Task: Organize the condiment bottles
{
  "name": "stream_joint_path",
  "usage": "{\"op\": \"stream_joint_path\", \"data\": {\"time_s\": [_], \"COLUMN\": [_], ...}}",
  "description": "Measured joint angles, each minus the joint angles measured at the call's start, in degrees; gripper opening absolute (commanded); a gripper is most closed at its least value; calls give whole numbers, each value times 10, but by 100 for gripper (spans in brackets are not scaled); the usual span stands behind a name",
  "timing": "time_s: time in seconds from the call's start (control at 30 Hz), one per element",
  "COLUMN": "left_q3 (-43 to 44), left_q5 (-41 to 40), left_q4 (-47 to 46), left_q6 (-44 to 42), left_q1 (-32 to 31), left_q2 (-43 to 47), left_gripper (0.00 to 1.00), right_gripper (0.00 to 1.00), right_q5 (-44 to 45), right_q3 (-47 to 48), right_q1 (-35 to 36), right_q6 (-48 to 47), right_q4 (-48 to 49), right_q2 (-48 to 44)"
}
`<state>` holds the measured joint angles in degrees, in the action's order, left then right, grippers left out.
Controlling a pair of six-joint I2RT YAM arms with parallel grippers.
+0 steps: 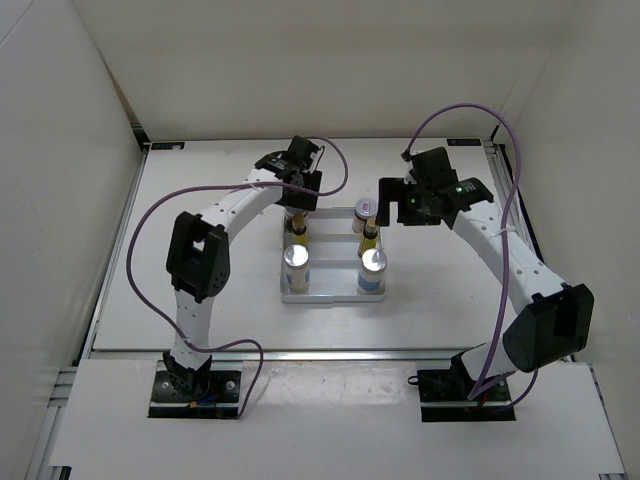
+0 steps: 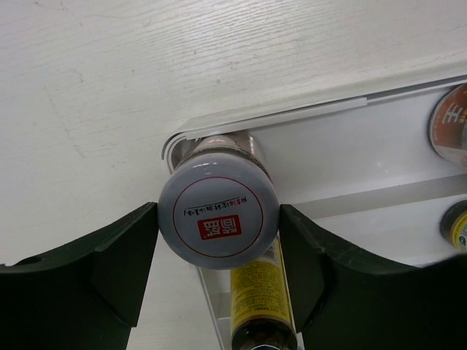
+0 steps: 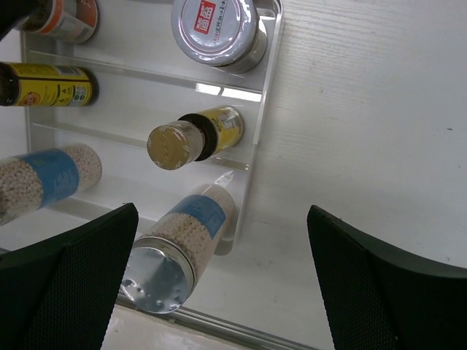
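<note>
**traynerd:** what's the worst that could happen from here?

**me:** My left claw is straddling the grey lid of a brown jar, which stands in the far-left corner of the white stepped tray, right up against the rim. The pads sit right at the lid's edges. I honestly can't tell if they're pinching it or just clear. If one pad drags when I lift, I reckon the jar tips, and a yellow-and-black bottle is just in front of it, so that one goes over too. The lid looks glossy, so it may also slip.

**traynerd:** and the other arm?

**me:** My right claw is spread wide with nothing in it, hanging over the tray's right side. Below it are the other brown jar, another yellow bottle and a white cylinder. A careless drop there would clip their tops.

**traynerd:** what's the surface like?

**me:** White worktop with a faint wood grain, looks flat and firm. Plain white walls box it in on three sides.
</note>
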<state>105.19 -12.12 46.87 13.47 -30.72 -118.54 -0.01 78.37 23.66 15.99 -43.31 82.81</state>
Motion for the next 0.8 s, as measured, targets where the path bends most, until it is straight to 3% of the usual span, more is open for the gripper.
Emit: {"op": "stream_joint_path", "data": {"time_s": [0.27, 0.37, 0.4, 0.63, 0.8], "left_q3": [11, 12, 12, 30, 43], "left_q5": [-15, -18, -21, -25, -25], "left_q4": [-6, -11, -11, 24, 55], "left_q6": [-6, -6, -6, -9, -10], "left_q1": [2, 2, 3, 17, 79], "left_q2": [26, 30, 30, 54, 151], "left_gripper": [78, 85, 99, 100, 100], "right_gripper": [100, 100, 100, 100, 100], "right_q5": [5, 10, 12, 47, 78], "right_q3": [-6, -6, -6, 2, 67], "right_q1": [0, 0, 0, -9, -49], "right_q6": [1, 1, 0, 4, 8], "right_q4": [3, 4, 4, -8, -45], "right_q2": [-7, -7, -7, -5, 17]}}
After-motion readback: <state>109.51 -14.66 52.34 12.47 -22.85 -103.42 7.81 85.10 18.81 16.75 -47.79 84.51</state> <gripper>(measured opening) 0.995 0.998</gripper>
